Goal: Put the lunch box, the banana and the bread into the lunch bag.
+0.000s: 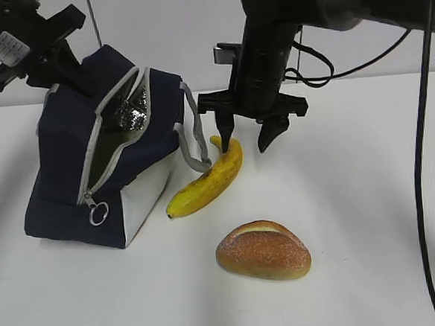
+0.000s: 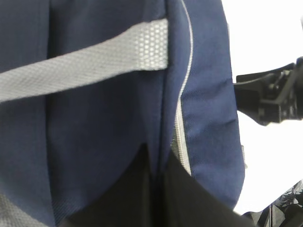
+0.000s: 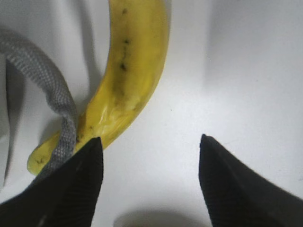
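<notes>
The navy lunch bag (image 1: 61, 166) stands at the left, unzipped, with its silver lining showing. My left gripper (image 1: 64, 78) is shut on the bag's top fabric; in the left wrist view its dark fingers pinch the navy cloth (image 2: 158, 163). The banana (image 1: 207, 180) lies beside the bag, partly under a grey strap (image 1: 194, 142). My right gripper (image 1: 247, 142) is open just above the banana's far end, its left finger beside the fruit. In the right wrist view the banana (image 3: 132, 61) lies ahead and left of the open gripper (image 3: 149, 142). The bread (image 1: 262, 251) lies in front. The lunch box is the navy bag.
The grey strap (image 3: 52, 94) drapes over the banana's near tip by my right gripper's left finger. The bag's zipper ring pull (image 1: 98, 213) hangs at the front. White table (image 1: 371, 219) stretches to the right of the bread. A black cable (image 1: 421, 193) hangs at the right.
</notes>
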